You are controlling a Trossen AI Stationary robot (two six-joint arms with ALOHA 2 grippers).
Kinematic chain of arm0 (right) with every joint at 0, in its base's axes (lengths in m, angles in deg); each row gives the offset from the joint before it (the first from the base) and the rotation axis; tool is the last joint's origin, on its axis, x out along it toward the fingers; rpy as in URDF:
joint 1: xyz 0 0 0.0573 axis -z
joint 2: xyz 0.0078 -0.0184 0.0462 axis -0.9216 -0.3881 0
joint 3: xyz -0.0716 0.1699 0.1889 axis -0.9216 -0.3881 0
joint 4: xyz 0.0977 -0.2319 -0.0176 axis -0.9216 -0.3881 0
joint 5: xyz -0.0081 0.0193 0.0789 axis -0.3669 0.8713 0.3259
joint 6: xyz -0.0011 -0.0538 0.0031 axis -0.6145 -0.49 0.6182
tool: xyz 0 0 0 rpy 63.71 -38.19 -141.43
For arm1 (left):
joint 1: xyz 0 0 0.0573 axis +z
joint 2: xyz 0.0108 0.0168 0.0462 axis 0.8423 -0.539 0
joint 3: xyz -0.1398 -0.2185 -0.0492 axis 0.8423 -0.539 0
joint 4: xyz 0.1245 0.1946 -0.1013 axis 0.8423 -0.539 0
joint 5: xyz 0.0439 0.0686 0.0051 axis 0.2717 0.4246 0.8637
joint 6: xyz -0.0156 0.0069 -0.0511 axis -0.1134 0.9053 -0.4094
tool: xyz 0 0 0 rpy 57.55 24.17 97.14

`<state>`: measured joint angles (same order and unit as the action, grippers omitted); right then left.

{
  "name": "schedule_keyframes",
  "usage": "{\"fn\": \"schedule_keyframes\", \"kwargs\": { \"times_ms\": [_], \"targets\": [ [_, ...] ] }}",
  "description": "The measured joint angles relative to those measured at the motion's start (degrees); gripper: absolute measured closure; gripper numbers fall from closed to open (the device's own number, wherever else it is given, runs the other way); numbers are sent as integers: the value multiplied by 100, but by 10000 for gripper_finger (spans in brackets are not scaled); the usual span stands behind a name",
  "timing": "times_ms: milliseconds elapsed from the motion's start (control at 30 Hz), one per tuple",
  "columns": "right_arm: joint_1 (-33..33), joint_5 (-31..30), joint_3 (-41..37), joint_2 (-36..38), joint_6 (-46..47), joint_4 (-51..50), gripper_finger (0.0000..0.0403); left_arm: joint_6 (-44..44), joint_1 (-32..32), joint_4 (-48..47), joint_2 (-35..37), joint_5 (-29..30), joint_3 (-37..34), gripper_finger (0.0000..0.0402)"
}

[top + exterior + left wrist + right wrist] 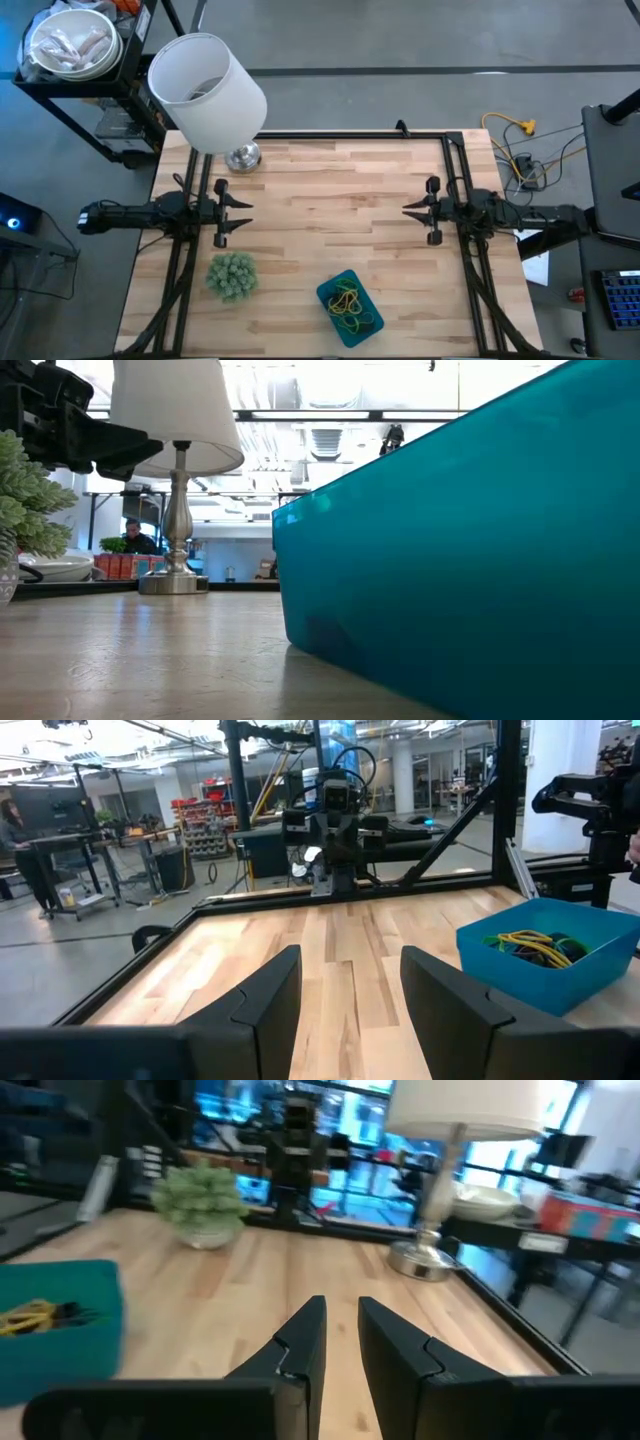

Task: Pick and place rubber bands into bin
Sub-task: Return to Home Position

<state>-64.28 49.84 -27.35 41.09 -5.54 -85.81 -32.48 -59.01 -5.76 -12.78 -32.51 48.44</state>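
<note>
The bin (322, 295) sits near the counter's (330, 190) 6 o'clock edge, a little right of centre and turned at a slant. From the left tool (238, 212) it lies at about 5 o'clock, and from the right tool (412, 210) at about 7 o'clock, well apart from both. The rubber bands (347, 300) lie heaped inside the bin, a tangle of yellow and green loops with some darker ones among them.

Each tool hangs over its own side of the counter, at 9 and 3 o'clock, the two pointing at each other across bare wood. The left tool's fingers (265, 1005) are partly open with nothing between them. The right tool's fingers (305, 1340) stand closer together with a narrow gap, also pinching nothing.

A green potted plant rests at about 6 o'clock from the left tool, just beside the bin's 9 o'clock side but apart from it. A lamp (207, 90) with a white shade stands at the counter's 11 o'clock corner. Nothing lies between either tool and the bin
</note>
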Motion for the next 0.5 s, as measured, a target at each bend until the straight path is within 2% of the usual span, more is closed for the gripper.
{"fn": "schedule_keyframes", "kwargs": {
  "times_ms": [100, 300, 500],
  "targets": [
    [-185, -512, 0, -1, 4, -18, 346, 0, 0, 0, 0, 0, 0, 244],
    [-409, -982, -2, 4, -103, -24, 346, 2, -2, 0, 0, 4, 0, 244],
    [-401, -989, -2, -41, -225, -101, 346, 2, -2, -13, -59, 7, 0, 244]
  ]
}}
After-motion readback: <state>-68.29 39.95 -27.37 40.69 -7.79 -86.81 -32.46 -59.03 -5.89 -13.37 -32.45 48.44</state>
